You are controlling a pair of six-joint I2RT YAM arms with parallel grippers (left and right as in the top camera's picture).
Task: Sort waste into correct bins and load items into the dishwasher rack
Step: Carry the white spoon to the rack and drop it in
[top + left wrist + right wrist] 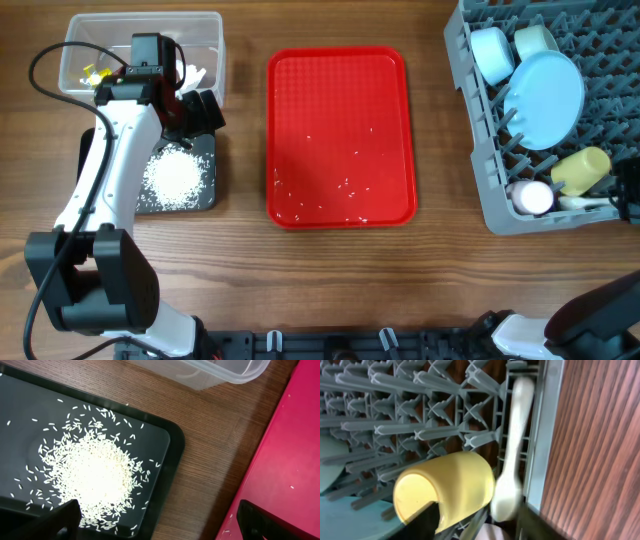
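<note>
My left gripper (203,112) is open and empty above the far right corner of the black tray (207,198), which holds a pile of white rice (178,178). In the left wrist view the open jaws (165,522) span the wood between the black tray (165,435) and the red tray (290,450). The clear tub (212,30) holds yellow wrappers (95,72) and tissue (196,73). The grey rack (470,130) holds a blue bowl (492,55), plate (548,100), yellow cup (582,170), white cup (533,197) and spoon (585,203). My right gripper (477,527) is open over the yellow cup (455,485) and blurred white spoon (512,460).
The red serving tray (340,135) lies in the middle with a few scattered rice grains (345,183). The left arm reaches over the black tray's left side. The rack's prongs (445,420) and its wall stand close around my right gripper.
</note>
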